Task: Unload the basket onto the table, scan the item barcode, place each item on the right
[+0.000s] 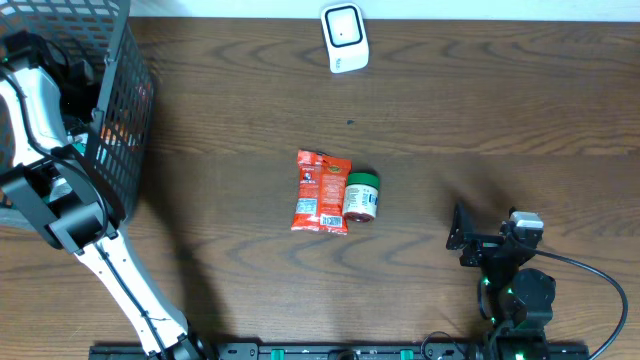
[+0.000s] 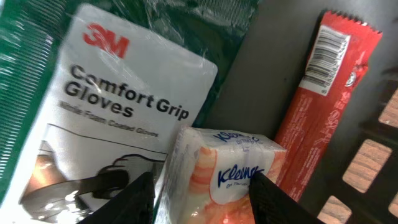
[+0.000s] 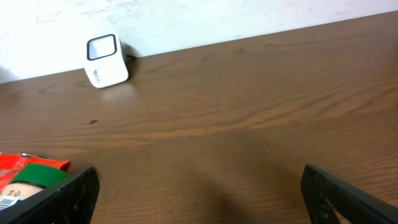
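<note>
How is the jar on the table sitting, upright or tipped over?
Tipped: the jar lies on its side, label up, beside the red packet.

The wooden table [image 1: 450, 120] is carrying a white scanner [image 1: 345, 38], a black mesh basket [image 1: 120, 110], and a red packet [image 1: 320, 190] touching a green-lidded jar [image 1: 361, 196].

Your basket [image 1: 120, 100] is crammed: gloves pack [image 2: 112, 106], tissue pack [image 2: 230, 168], red wrapper [image 2: 323, 106] | table [image 1: 480, 120] right of the scanner [image 1: 345, 38] gives you free passage
</note>
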You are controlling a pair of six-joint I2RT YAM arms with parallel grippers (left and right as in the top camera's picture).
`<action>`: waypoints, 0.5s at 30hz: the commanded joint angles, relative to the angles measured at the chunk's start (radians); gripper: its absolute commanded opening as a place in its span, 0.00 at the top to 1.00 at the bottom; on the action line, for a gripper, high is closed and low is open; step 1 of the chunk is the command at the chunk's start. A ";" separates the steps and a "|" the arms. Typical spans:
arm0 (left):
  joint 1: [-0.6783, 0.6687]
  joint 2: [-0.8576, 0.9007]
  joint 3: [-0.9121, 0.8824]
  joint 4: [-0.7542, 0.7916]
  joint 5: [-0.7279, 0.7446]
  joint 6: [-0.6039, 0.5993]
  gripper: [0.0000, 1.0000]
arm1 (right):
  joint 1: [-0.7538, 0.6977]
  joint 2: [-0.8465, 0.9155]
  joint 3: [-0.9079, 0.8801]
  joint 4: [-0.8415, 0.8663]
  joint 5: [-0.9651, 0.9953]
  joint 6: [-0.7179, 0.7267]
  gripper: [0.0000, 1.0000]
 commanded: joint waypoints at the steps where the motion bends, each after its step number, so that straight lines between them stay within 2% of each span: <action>1: -0.006 0.033 -0.034 0.004 0.003 0.010 0.63 | -0.002 0.002 -0.001 0.008 -0.005 0.015 0.01; 7: -0.005 0.028 -0.033 0.008 0.003 0.009 0.93 | -0.002 0.002 -0.001 0.009 -0.005 0.015 0.01; 15: -0.003 -0.130 -0.022 0.021 -0.011 -0.070 0.93 | -0.002 0.002 -0.001 0.009 -0.005 0.014 0.01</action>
